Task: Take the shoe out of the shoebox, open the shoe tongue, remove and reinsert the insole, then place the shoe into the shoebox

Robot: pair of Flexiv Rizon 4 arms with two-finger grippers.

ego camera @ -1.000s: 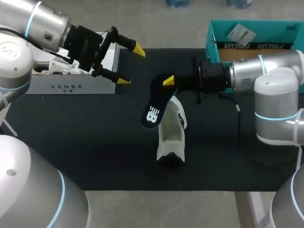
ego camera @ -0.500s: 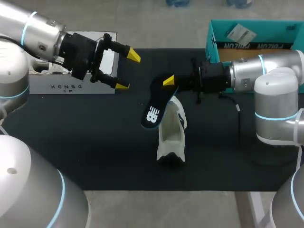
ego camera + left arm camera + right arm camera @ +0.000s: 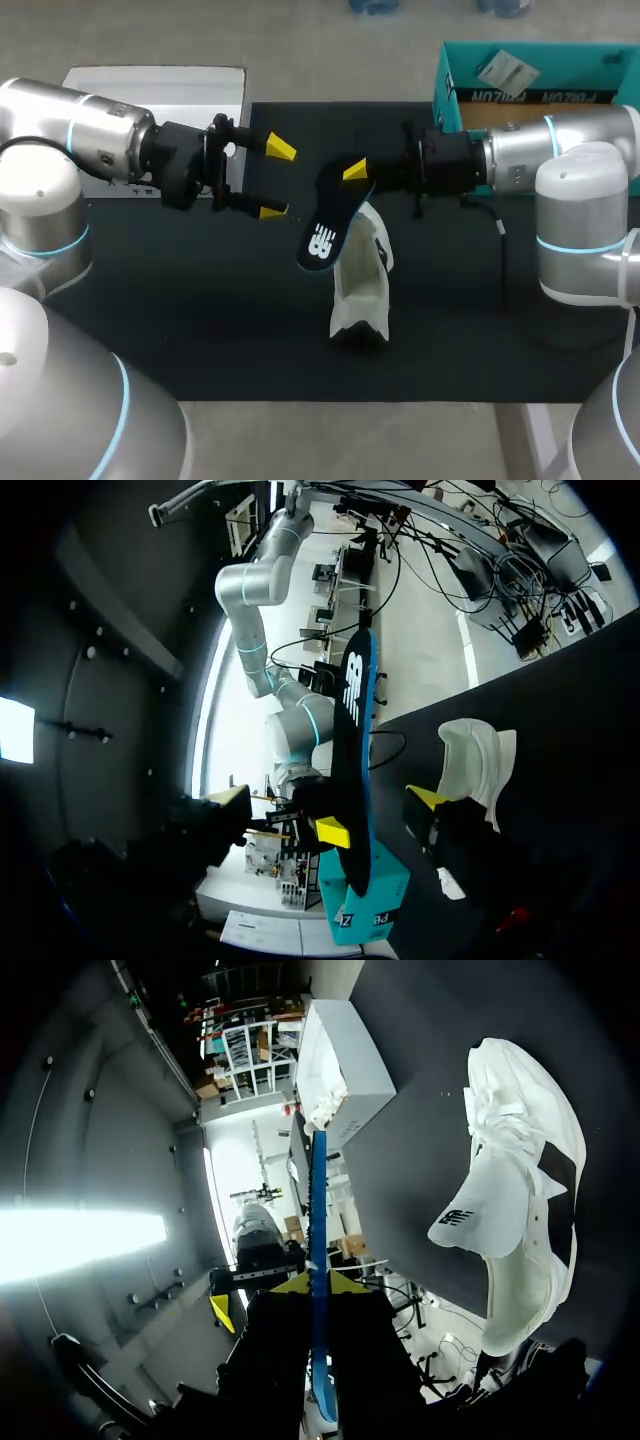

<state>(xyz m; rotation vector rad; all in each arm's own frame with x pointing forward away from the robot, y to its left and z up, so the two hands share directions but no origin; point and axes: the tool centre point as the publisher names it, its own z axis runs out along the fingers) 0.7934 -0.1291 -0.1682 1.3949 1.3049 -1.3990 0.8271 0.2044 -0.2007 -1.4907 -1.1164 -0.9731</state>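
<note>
A dark insole (image 3: 325, 222) with a white logo hangs in the air over the black mat, and my right gripper (image 3: 353, 174) is shut on its upper end. In the right wrist view the insole (image 3: 318, 1210) is edge-on between the yellow tips of that gripper (image 3: 319, 1283). Just under the insole, the white shoe (image 3: 362, 275) lies on the mat, also visible beside the gripper as the shoe (image 3: 520, 1190). My left gripper (image 3: 276, 180) is open, a short way left of the insole. From the left wrist the insole (image 3: 352, 750) stands ahead of the spread fingers (image 3: 428, 800). The teal shoebox (image 3: 540, 70) sits at the back right.
A white box (image 3: 150, 82) stands at the back left, behind my left arm. The black mat (image 3: 200, 320) covers the table's middle; its front part lies bare before the shoe.
My left arm has swung from over the white box down and right toward the insole, gripper still open. The right arm, insole and shoe have stayed put.
</note>
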